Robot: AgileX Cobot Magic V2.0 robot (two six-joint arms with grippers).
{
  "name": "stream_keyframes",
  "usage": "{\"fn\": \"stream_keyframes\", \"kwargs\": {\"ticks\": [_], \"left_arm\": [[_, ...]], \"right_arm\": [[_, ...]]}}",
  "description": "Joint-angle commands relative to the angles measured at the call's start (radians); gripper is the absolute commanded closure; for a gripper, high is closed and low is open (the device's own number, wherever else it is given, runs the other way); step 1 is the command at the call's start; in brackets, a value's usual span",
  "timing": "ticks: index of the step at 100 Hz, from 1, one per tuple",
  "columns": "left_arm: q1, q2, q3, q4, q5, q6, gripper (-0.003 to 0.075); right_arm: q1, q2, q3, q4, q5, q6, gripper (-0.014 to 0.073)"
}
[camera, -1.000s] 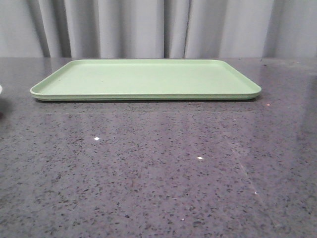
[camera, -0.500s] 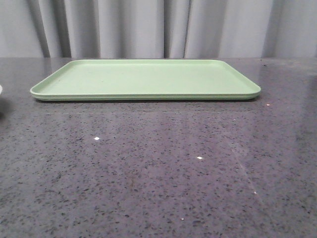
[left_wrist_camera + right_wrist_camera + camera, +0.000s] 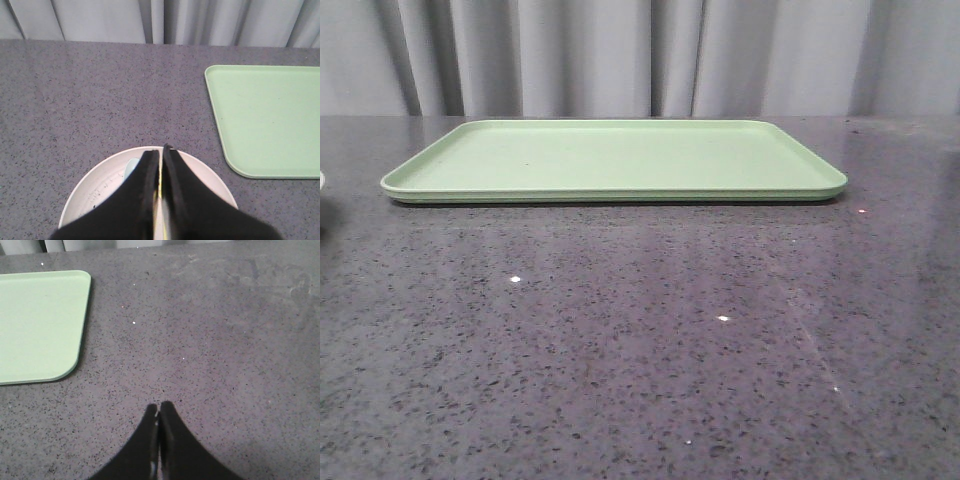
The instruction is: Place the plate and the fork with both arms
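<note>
1. Apparently the opening step is in hand: neither the plate (image 3: 100,187) nor the fork (image 3: 159,192) has yet been set on the tray (image 3: 610,160), which is seen bare in all three views.
2. The left gripper (image 3: 158,152) is held well above the plate, its fingers drawn almost together, with only a thin gap between them. A yellow sliver, taken to be the fork, shows in that gap; whether it is gripped or merely lies beneath cannot be told.
3. A pale blue utensil (image 3: 131,167) is glimpsed in the plate, beside the left fingers.
4. The right gripper (image 3: 159,410) is seen with fingers pressed together on nothing, over bare countertop (image 3: 225,340), the tray's corner lying ahead and to one side.
5. Next, a firm hold on fork or plate is judged necessary, then a carry toward the tray.
</note>
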Motion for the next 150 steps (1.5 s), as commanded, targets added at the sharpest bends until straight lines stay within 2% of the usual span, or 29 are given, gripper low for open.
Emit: {"fn": "stream_keyframes", "kwargs": {"ticks": [1, 10, 22, 29, 36, 88, 105, 120, 140, 150], "left_arm": [[0.004, 0.027, -0.044, -0.012, -0.053, 0.004, 0.0595], [0.004, 0.035, -0.048, -0.012, -0.055, 0.004, 0.0476], [0.004, 0.036, -0.048, -0.012, -0.057, 0.004, 0.0324], [0.004, 0.036, -0.048, -0.012, -0.057, 0.004, 0.0281], [0.004, 0.036, -0.048, -0.007, -0.058, 0.004, 0.0274], [0.004, 0.036, -0.050, 0.008, -0.065, 0.004, 0.0281], [0.004, 0.041, -0.084, 0.092, 0.017, 0.004, 0.0281], [0.008, 0.092, -0.151, 0.169, 0.108, -0.050, 0.0281], [0.102, 0.210, -0.238, 0.180, 0.215, -0.058, 0.0281], [0.167, 0.262, -0.257, 0.180, 0.226, -0.047, 0.0281]], "right_arm": [[-0.005, 0.027, -0.044, -0.005, -0.038, -0.005, 0.0563], [-0.005, 0.040, -0.044, -0.005, -0.022, -0.005, 0.0474], [-0.005, 0.045, -0.044, -0.005, -0.010, -0.005, 0.0289], [-0.005, 0.045, -0.044, -0.005, -0.007, -0.005, 0.0190], [-0.005, 0.045, -0.044, -0.001, 0.001, -0.004, 0.0132], [-0.005, 0.045, -0.040, 0.016, -0.001, -0.004, 0.0125], [-0.005, 0.045, -0.040, 0.016, -0.012, -0.004, 0.0125], [-0.005, 0.045, -0.040, 0.016, -0.015, -0.004, 0.0125], [-0.005, 0.045, -0.040, 0.016, -0.015, -0.004, 0.0125], [-0.005, 0.045, -0.040, 0.016, -0.015, -0.004, 0.0125]]}}
